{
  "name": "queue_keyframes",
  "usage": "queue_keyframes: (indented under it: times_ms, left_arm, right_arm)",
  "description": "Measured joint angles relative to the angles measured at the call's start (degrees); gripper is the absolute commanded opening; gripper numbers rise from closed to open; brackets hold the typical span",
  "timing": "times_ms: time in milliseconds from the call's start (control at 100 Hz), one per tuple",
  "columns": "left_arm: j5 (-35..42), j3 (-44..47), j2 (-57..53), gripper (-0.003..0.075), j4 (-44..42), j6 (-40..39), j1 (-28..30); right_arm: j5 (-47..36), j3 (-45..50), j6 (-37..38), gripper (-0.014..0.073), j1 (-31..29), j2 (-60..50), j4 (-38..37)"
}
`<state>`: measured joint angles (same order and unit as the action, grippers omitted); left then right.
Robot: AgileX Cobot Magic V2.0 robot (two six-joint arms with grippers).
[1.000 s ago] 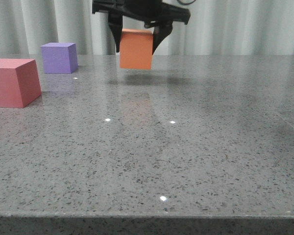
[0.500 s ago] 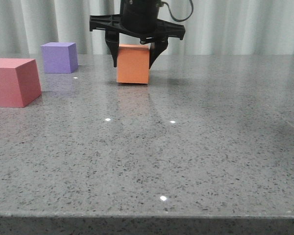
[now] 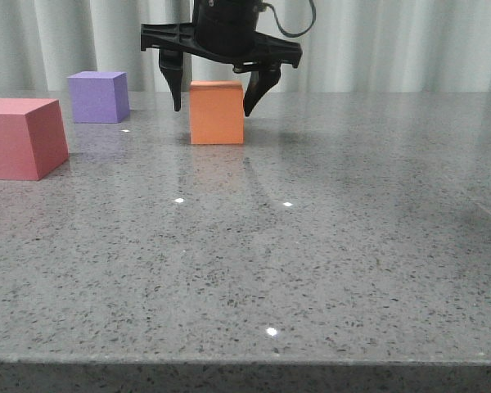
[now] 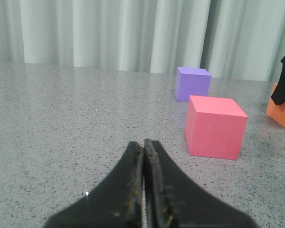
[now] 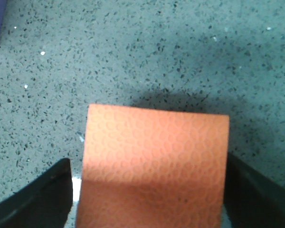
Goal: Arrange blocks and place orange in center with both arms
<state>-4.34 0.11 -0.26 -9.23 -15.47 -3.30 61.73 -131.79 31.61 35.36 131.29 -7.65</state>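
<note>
grey table (image 3: 352, 246) lies bare right of orange cube (image 3: 217, 112) (right jaws spread).

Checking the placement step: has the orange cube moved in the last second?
Yes. The orange cube came down onto the table and shifted slightly left, toward the purple cube.

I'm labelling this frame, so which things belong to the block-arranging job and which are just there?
Part of the job:
orange cube
pink-red cube
purple cube
right end effector, open around the orange cube
left end effector, shut

Just there:
table
curtain
</note>
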Motion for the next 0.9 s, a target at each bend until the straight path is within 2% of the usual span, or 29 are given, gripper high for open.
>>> queue_keyframes:
  times_ms: [300, 700, 900]
  left_arm:
    - [0.00, 0.00, 0.00, -0.0019, 0.00, 0.00, 0.00]
    - [0.00, 0.00, 0.00, -0.0019, 0.00, 0.00, 0.00]
    - [0.00, 0.00, 0.00, -0.0019, 0.00, 0.00, 0.00]
  right_arm:
    - [1.06, -0.02, -4.56, 0.0617, -1.54, -6.61, -0.67]
    - [7.30, 0.03, -19.03, 0.0617, -10.72, -16.62, 2.52]
    - [6.61, 9.05, -21.75, 0.0617, -15.13, -24.17, 2.52]
